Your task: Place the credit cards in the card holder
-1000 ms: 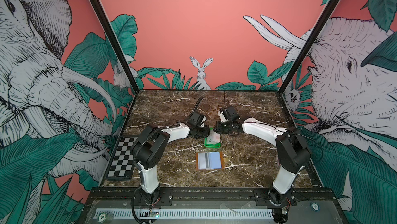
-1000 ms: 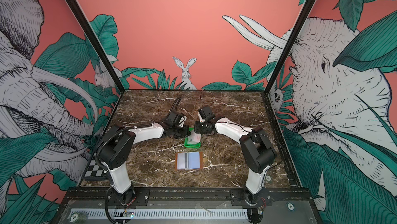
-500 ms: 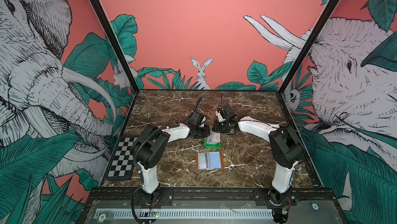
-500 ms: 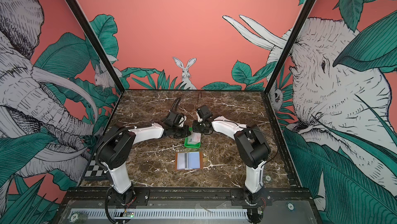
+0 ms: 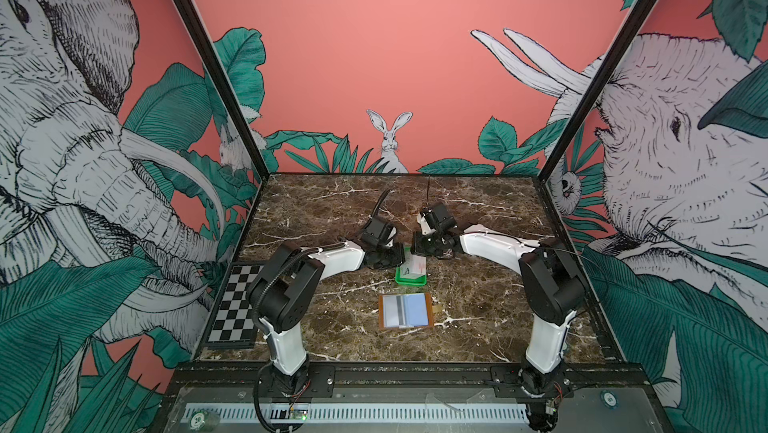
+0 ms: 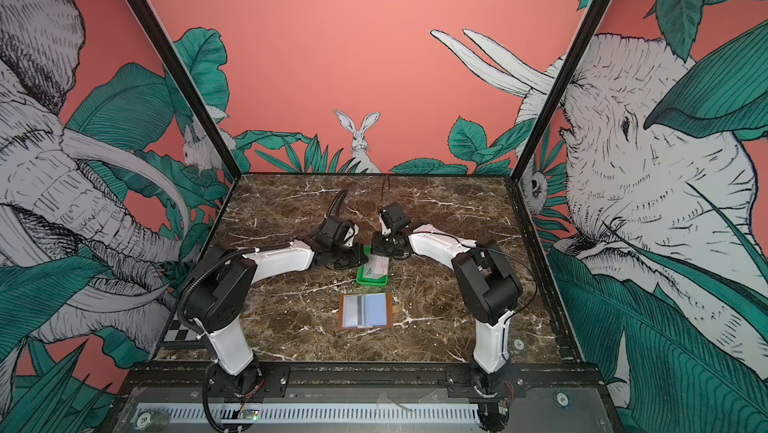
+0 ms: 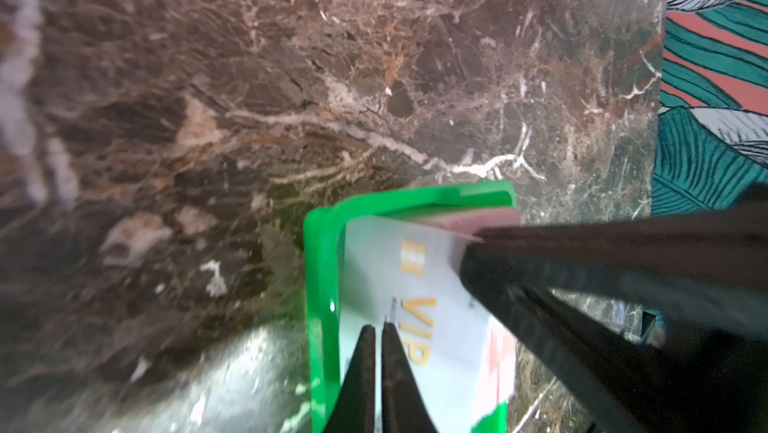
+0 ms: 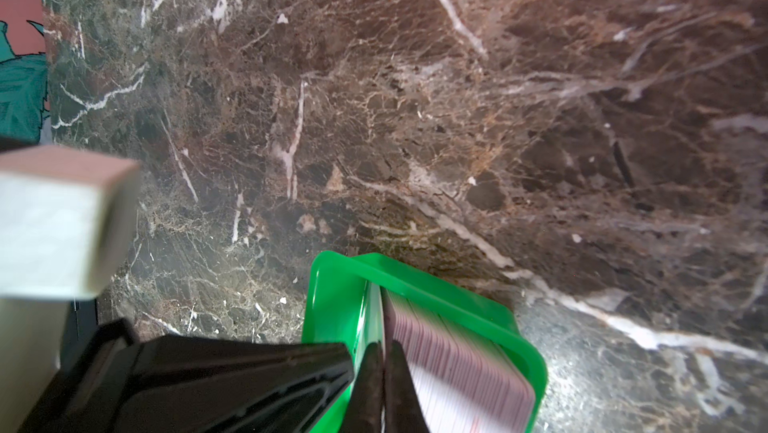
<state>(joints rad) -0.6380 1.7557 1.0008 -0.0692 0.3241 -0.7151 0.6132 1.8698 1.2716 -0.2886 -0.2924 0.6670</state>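
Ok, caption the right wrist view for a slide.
Right hand pinches one credit card on edge, beside the stack in the green tray.

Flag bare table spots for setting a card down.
Free: table right of the card holder, up to the right arm; far strip by the back wall. Crowded: green tray, where left gripper and right gripper meet.

The table (image 5: pixel 478 210) is a flat slab with a brown marble pattern and white veins. Three items lie directly on it: a green tray (image 5: pixel 410 282) near the middle, a card holder (image 5: pixel 429 311) lying open and flat on the near side of the tray without touching it, and a black-and-white checkerboard (image 5: pixel 232 306) at the left edge.
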